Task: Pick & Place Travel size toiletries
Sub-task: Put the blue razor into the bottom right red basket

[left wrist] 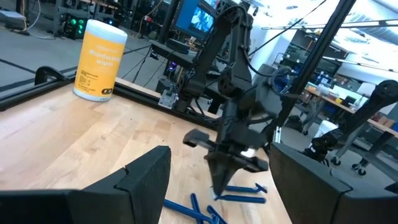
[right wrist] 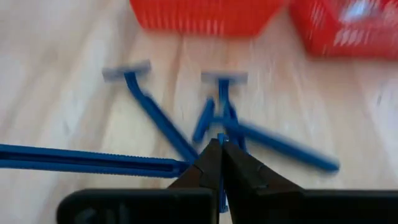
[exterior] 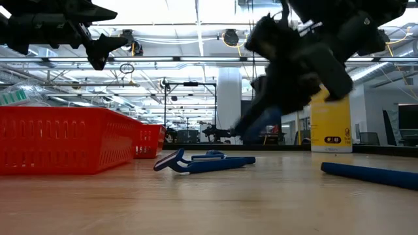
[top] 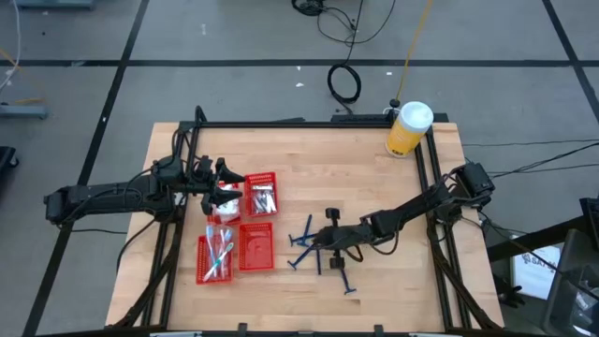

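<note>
Right gripper (right wrist: 220, 147) pinched on a razor (right wrist: 219, 180) handle, loose razors (right wrist: 214, 115) just ahead; light, stiff, slick plastic, best gripped mid-handle; left gripper (left wrist: 217, 168) open.

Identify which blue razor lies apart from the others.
The razor lying alone lowest in the high view; the other razors overlap beside the right gripper.

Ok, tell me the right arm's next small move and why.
Probably lift straight up: the right gripper looks closed on a blue razor in the pile on the table, with the red baskets beside it. The left gripper hovers open over them.
</note>
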{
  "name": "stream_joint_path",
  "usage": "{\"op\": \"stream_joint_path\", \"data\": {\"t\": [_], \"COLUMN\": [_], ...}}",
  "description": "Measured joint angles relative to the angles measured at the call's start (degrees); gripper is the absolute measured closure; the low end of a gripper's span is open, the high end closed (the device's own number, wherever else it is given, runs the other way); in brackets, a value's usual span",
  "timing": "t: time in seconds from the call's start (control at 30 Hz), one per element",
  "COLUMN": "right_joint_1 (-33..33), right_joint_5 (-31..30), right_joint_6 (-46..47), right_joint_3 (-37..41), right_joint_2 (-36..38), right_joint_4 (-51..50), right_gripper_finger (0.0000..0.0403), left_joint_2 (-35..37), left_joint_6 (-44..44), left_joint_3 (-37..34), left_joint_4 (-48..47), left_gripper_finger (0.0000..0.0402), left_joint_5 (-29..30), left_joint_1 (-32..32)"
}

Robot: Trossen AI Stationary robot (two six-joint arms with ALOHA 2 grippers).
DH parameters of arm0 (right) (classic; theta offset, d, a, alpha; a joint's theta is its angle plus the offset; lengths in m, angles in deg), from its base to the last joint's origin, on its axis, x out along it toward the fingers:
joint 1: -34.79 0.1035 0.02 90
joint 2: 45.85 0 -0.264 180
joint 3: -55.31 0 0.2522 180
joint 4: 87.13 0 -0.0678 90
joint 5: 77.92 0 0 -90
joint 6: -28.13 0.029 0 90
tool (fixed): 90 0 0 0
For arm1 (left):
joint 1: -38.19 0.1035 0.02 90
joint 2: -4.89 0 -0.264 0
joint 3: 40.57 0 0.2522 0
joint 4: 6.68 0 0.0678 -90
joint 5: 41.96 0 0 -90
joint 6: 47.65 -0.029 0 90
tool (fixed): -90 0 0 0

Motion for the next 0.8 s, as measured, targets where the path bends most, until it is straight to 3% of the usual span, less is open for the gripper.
{"op": "stream_joint_path", "data": {"t": [0.23, 0.43, 0.63, 0.8], "right_joint_1": [-0.3, -3.8, -6.5, -6.4], "right_joint_5": [0.4, 6.6, 11.9, 11.7], "right_joint_6": [-6.6, -7.9, -8.3, -12.1], "right_joint_3": [-0.1, -0.1, -2.8, -4.1], "right_joint_2": [1.4, 0.9, 0.5, 0.0], "right_joint_4": [13.8, 24.1, 24.8, 24.0], "right_gripper_finger": [0.0403, 0.0403, 0.0403, 0.0403], "left_joint_2": [0.0, 0.0, 0.0, 0.0], "left_joint_6": [-0.2, -0.1, -0.2, 1.0], "left_joint_3": [0.0, 0.0, 0.0, 0.0], "left_joint_4": [0.0, 0.0, 0.0, 0.3], "left_gripper_finger": [0.0133, 0.0133, 0.0133, 0.0133], "left_joint_5": [0.0, 0.3, 0.3, 0.3], "left_joint_1": [0.0, 0.0, 0.0, 0.0]}}
